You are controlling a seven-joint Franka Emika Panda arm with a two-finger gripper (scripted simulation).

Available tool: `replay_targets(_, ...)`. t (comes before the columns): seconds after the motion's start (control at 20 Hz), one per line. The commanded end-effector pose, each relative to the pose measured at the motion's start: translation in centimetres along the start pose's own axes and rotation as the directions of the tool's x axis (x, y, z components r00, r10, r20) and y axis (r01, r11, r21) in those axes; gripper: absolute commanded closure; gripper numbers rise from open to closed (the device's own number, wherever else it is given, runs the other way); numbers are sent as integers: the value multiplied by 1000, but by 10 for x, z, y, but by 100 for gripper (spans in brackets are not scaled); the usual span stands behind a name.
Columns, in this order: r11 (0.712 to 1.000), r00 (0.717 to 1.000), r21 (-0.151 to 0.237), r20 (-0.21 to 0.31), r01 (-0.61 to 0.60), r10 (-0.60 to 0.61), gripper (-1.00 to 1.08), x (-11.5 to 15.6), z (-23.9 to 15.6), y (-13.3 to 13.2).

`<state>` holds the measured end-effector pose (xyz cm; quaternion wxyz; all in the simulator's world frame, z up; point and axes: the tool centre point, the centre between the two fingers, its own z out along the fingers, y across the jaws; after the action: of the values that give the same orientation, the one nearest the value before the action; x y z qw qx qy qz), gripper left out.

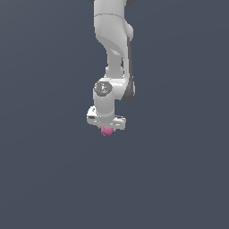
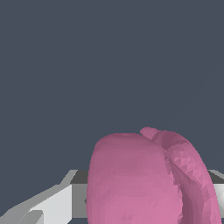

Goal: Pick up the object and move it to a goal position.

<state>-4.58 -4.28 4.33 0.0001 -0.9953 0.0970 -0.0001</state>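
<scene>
We see the white Panda arm reaching straight down, its white gripper pointing at the flat grey-blue ground. The small, roundish, bright pink lump sits directly under the gripper body, right between where the jaws would be; in the wrist view the same pink lump fills much of the picture, pressed close in front of the camera with pale gripper parts to either side. We judge the jaws are closed on the lump, since it sits hard up under the hand, though the fingers themselves are hidden.

No goal marker shows in either view, so we cannot say how far the carry has to go. For the carry, we would keep the squeeze steady, travel smoothly without sudden turns of the wrist, and watch the lump's rounded, uneven shape, which could let it roll or slip out.
</scene>
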Motion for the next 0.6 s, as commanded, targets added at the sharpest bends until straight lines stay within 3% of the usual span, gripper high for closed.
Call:
replay_targets(0.0, 1000, 1000, 0, 0, 0, 0, 108, 10, -1, 3)
replay_targets(0.55, 1000, 1000, 0, 0, 0, 0, 108, 75, -9, 17)
